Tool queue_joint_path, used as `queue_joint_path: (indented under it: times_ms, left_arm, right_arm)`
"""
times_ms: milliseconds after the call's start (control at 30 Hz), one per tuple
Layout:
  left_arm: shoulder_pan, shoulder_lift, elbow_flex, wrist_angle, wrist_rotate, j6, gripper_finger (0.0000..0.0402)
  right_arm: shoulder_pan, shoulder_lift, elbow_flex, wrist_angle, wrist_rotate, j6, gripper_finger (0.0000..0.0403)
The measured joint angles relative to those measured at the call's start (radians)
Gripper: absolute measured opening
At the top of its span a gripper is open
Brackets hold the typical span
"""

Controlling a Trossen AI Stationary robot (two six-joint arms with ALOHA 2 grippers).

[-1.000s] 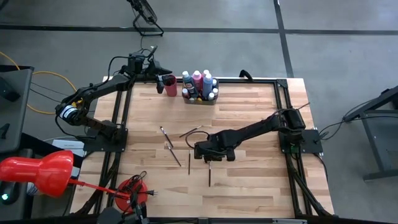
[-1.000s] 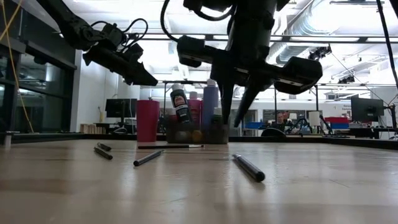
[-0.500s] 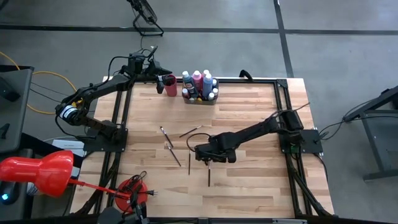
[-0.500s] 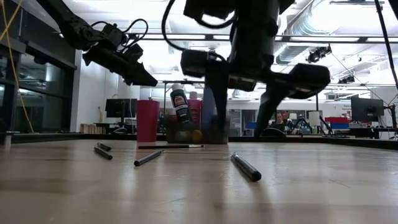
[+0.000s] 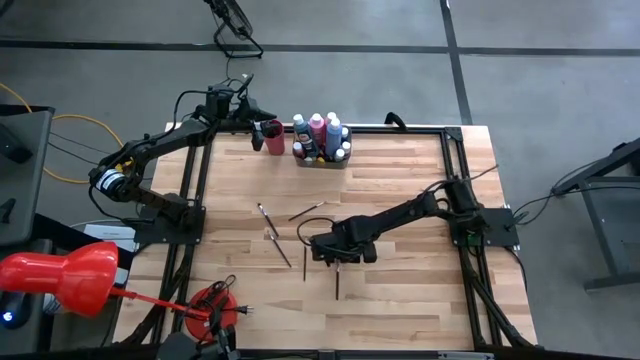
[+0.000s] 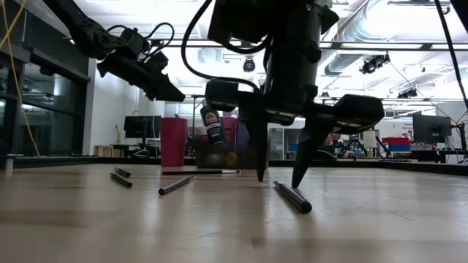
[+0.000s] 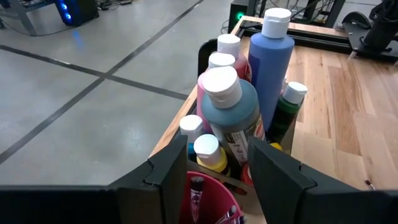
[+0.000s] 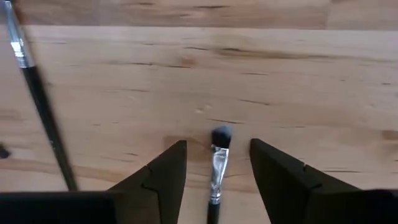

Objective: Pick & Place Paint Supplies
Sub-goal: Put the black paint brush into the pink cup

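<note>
My right gripper is open and low over the table, with one finger on each side of the bristle end of a thin dark paintbrush that lies flat; the low view shows its tips just behind that brush. Several other brushes lie on the wood nearby. My left gripper hangs open above the pink cup, which holds brushes. Paint bottles stand upright in the grey tray beside the cup.
The cup and tray stand at the table's far edge. Loose brushes lie left of the right gripper and toward the far side. Bare wood stretches to the right and near side. A red lamp sits on the table's near left corner.
My right gripper has come down from well above the table until its fingertips stand at the tabletop around the brush's bristle end, and its fingers have spread wider apart. The brush has not moved. The left arm has kept still.
</note>
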Motion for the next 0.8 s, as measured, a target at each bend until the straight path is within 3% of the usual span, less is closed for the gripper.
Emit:
queue_joint_path:
  times_ms: [167, 533, 800]
  left_arm:
    - [0.0, 0.0, 0.0, -0.013, 0.0, 0.003, 0.0164]
    - [0.0, 0.0, 0.0, -0.022, -0.001, 0.004, 0.0164]
    - [0.0, 0.0, -0.001, -0.022, -0.001, 0.004, 0.0164]
  right_arm:
    - [-0.001, 0.018, 0.0, -0.006, -0.025, -0.026, 0.0136]
    - [0.0, 0.021, -0.004, -0.016, -0.028, -0.078, 0.0014]
    - [0.001, 0.015, -0.003, 0.028, -0.022, -0.089, 0.0005]
